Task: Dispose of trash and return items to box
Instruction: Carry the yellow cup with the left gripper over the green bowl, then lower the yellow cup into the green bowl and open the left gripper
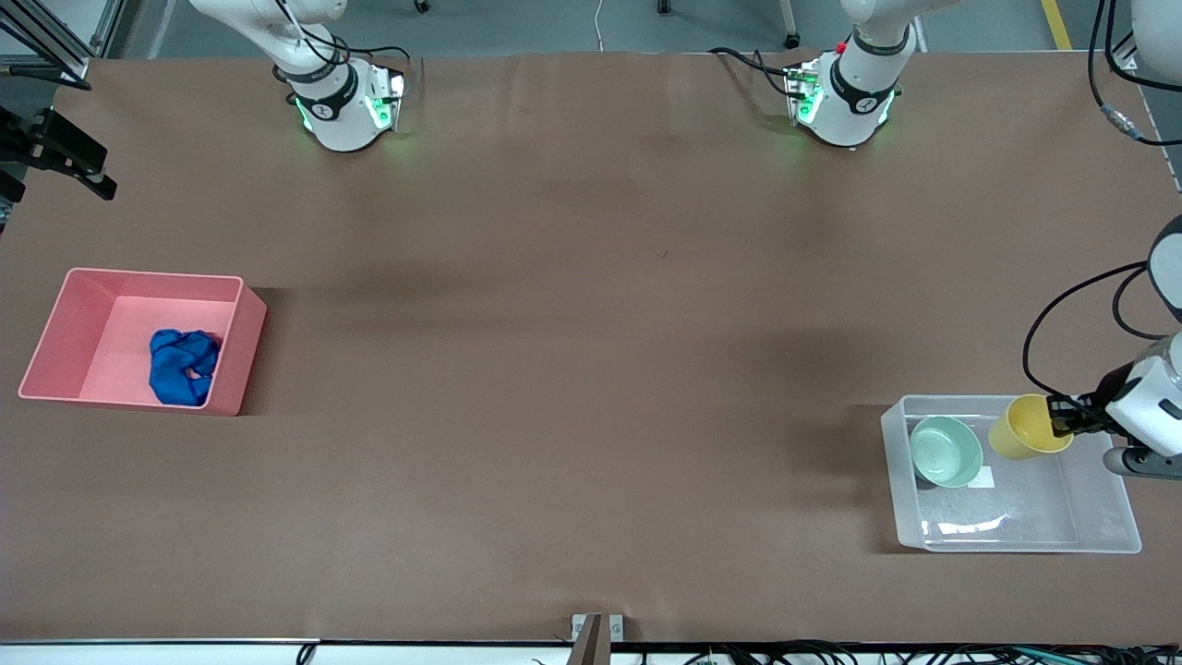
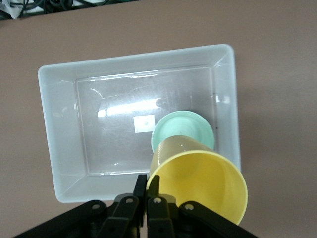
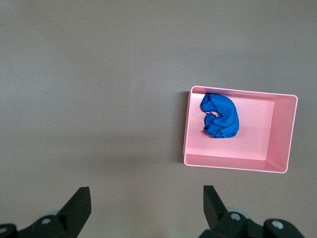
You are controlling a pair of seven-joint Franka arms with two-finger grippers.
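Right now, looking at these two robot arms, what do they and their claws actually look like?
Both arms are glossy white with black bands at the joints; green lights glow on their bases, and black cables trail along them. The left gripper has slim black fingers with silver screws. The right gripper has blocky black, wedge-shaped fingers.

Yellow cup [image 1: 1023, 428], mint-green bowl [image 1: 946, 451], blue wad [image 1: 183, 366], pink bin [image 1: 55, 334].

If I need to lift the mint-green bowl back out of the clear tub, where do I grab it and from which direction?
Grip the green bowl by its rim, coming straight down from above with one finger inside and one outside. It sits open side up on the floor of the clear tub, whose walls likely block a side approach. Pick the rim section away from the yellow cup, which the left gripper holds over the tub.
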